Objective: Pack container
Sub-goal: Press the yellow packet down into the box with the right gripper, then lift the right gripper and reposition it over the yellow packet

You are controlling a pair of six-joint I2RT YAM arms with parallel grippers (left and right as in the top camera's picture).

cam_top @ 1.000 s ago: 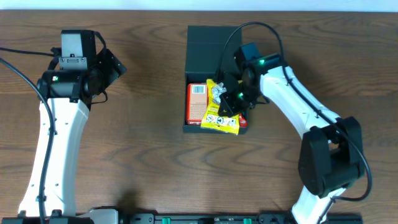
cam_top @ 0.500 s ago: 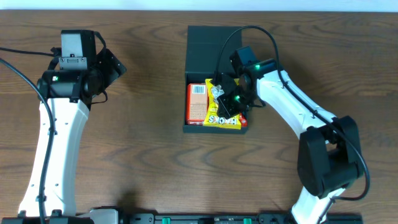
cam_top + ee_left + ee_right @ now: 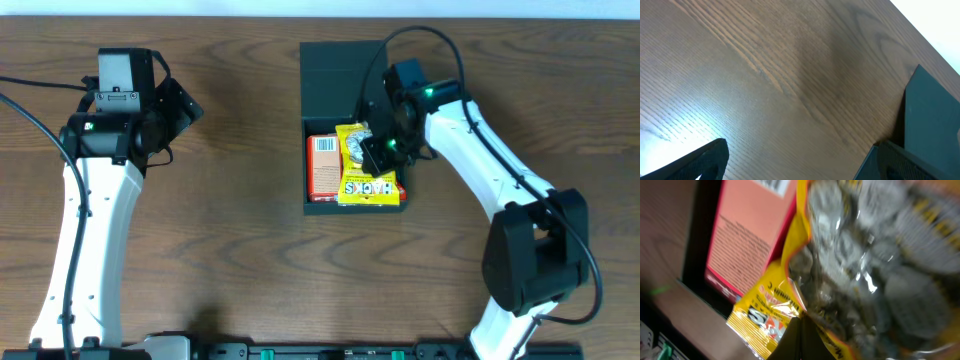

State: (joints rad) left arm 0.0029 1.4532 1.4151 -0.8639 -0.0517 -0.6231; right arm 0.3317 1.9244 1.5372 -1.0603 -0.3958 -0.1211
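Note:
The container (image 3: pixel 336 68) is a dark teal-black square box at the table's middle back, its flap lid open and lying flat behind it. Inside lie an orange-red packet (image 3: pixel 321 165) on the left and a yellow snack bag (image 3: pixel 368 186) with a clear window on the right. My right gripper (image 3: pixel 378 150) is shut on the yellow snack bag's middle, over the box. The right wrist view shows the bag (image 3: pixel 765 320) close up beside the orange-red packet (image 3: pixel 747 235). My left gripper (image 3: pixel 175 108) is open and empty, far to the left; its view shows a corner of the container (image 3: pixel 930 120).
Dark wood table (image 3: pixel 240 260) all round the box. A black rail runs along the front edge (image 3: pixel 330 350). Cables hang from both arms.
My right gripper has moved back and slightly right with the yellow bag. The bag now lies squarer inside the box, and the box has shifted a little right. The left arm has not moved.

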